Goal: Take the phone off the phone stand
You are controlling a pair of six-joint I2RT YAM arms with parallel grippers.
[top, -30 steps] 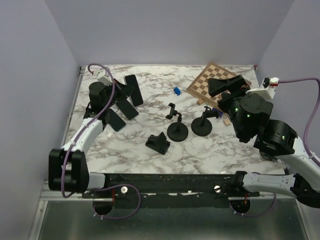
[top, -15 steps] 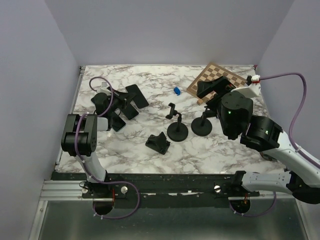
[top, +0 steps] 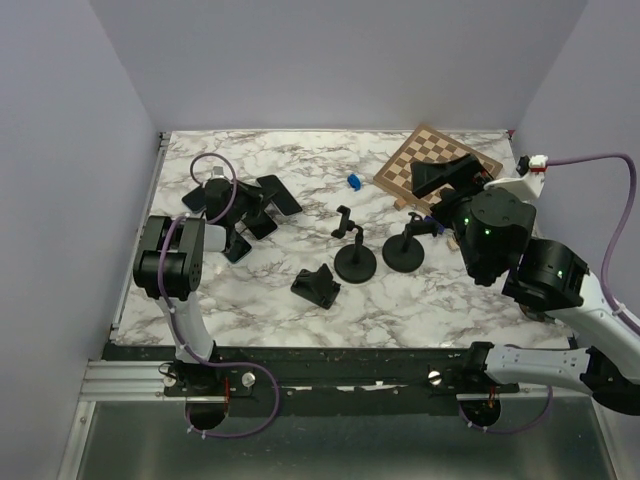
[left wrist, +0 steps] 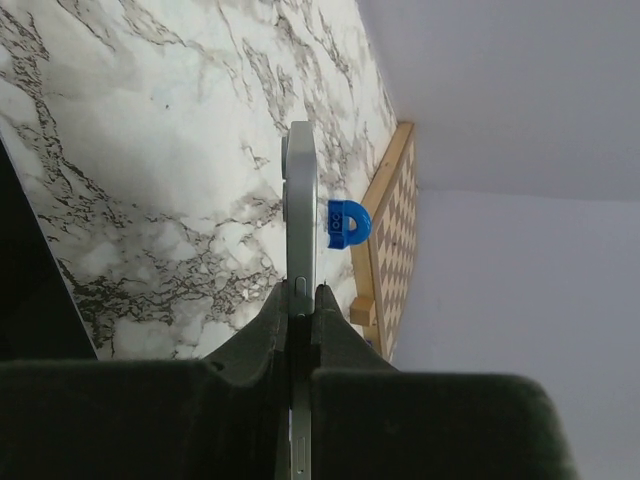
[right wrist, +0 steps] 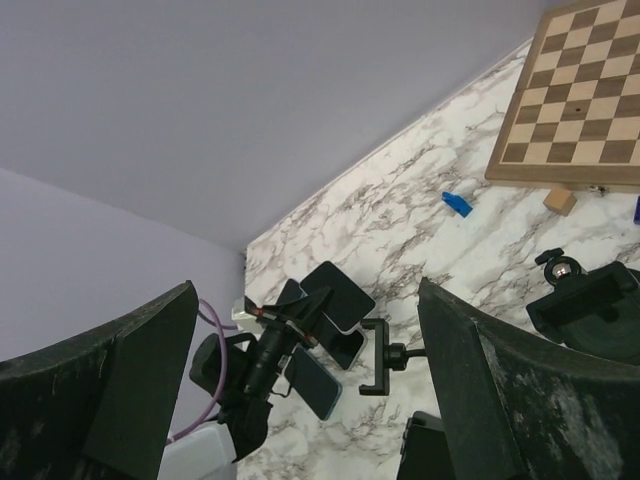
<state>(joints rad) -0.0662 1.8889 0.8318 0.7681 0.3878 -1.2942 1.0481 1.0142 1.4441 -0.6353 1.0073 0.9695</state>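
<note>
— On the white, grey-veined marble tabletop (top: 300, 160), biggest item first: a square wooden chessboard (top: 432, 158) in the far right corner. The right gripper (top: 448, 176) hangs over its near edge, jaws spread wide, nothing between them.
— Stands?
— Mid-table, a pair of black round-based clamp stands (top: 355, 262), just beside each other. A small black folding stand (top: 316, 286) sits nearer the arms. All look bare from overhead.
— So where is the phone?
— Far left, off every stand. The left gripper (left wrist: 300, 293) is clamped on a thin slab phone with a silver-grey edge (left wrist: 300, 200), seen edge-on from the wrist. Several dark flat slabs (top: 262, 222) cluster round that gripper overhead, and I can't tell which is the held one. The phone is clear of the marble. Smallest thing: a blue plastic piece (top: 353, 181) near the chessboard.
— How will it handle?
— Judging only: rigid, weighty for its thinness, with smooth faces, so slippery and liable to crack if dropped. The pads pinch the two broad faces near the middle of a long side, and the long overhang may let it pivot. A hold nearer one end would be less steady.
</note>
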